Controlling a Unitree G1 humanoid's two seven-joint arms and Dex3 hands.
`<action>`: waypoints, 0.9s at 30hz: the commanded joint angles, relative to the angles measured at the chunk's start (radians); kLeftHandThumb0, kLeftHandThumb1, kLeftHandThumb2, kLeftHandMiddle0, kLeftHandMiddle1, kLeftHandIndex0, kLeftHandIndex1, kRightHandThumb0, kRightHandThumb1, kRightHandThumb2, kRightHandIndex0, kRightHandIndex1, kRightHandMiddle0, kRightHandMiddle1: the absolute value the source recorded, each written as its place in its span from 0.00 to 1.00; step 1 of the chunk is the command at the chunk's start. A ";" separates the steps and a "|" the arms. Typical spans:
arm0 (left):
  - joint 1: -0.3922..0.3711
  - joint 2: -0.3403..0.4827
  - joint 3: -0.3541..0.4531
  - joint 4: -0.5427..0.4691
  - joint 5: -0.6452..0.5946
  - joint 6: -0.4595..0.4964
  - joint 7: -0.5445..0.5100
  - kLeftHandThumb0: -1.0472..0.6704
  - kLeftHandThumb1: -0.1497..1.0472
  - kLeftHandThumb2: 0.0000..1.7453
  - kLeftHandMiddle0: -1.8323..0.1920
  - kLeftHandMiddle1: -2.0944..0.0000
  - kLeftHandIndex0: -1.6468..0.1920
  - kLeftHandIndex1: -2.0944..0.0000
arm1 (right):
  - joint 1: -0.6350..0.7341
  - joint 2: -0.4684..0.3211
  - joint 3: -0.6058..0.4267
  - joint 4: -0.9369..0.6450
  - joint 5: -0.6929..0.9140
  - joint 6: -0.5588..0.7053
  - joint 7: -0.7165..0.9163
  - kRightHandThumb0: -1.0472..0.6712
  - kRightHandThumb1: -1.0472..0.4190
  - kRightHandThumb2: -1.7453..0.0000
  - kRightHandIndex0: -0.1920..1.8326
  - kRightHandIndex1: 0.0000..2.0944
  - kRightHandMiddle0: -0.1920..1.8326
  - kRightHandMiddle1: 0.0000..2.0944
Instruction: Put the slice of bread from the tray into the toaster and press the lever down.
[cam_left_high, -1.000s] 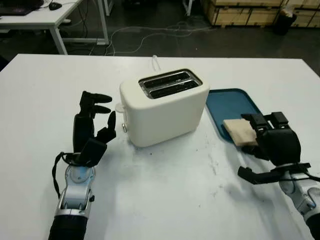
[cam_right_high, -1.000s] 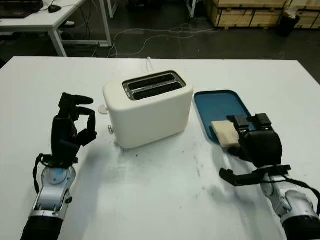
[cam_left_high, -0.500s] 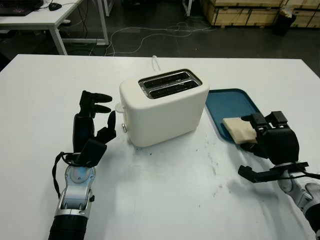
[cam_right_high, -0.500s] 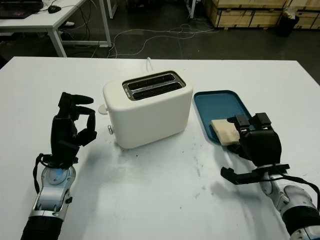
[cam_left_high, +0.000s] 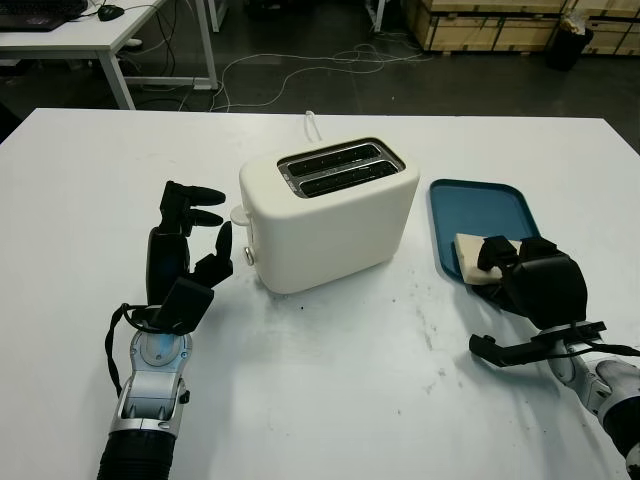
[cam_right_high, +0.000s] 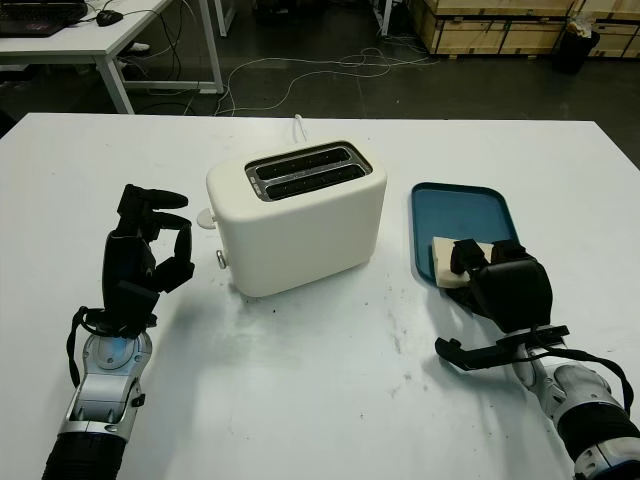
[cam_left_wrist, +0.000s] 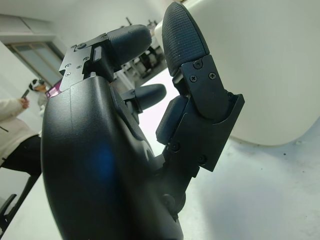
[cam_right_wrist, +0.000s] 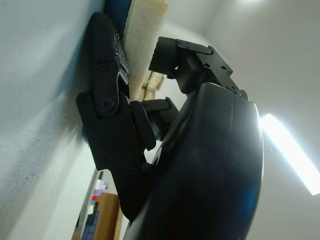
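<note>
**Bread being gripped at tray edge, not yet lifted**

Bread slice (cam_left_high: 470, 254) is seen on the near end of the blue tray (cam_left_high: 480, 205), w/ the right hand (cam_left_high: 535, 285) set on it. In the right wrist view the fingers (cam_right_wrist: 172, 50) are closed over the slice's top face and the thumb is pressed under its bottom face, so it's held, though still down at tray level. Nothing else is carried by the tray.

Slice is judged light, soft and squashy, prob. crumbly at the edges; it should be taken by its two flat faces w/ gentle pressure, kept upright for the slot. Too hard a squeeze could dent or tear it.

Toaster (cam_left_high: 330, 210) is stood mid-table, just beside the tray; both top slots are seen empty. Lever end is faced toward the left hand (cam_left_high: 185, 250), which is held up near that end, apart from it, fingers curled, nothing held.
</note>
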 joint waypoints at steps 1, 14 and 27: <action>-0.013 -0.005 0.003 -0.005 -0.005 -0.012 0.002 0.17 0.76 0.51 0.91 0.17 0.90 0.24 | 0.018 -0.006 0.019 -0.001 -0.016 0.017 0.011 0.14 0.09 0.79 0.87 0.83 0.81 0.83; -0.015 -0.004 0.002 -0.007 0.015 0.003 0.012 0.17 0.75 0.52 0.91 0.17 0.90 0.23 | 0.005 0.010 -0.047 0.037 0.173 -0.205 0.040 0.16 0.09 0.78 0.87 0.83 0.78 0.83; -0.015 -0.005 0.002 -0.002 0.002 -0.007 0.008 0.18 0.74 0.54 0.91 0.17 0.90 0.23 | -0.027 0.013 -0.207 0.003 0.464 -0.402 0.372 0.15 0.09 0.74 0.71 0.83 0.59 0.83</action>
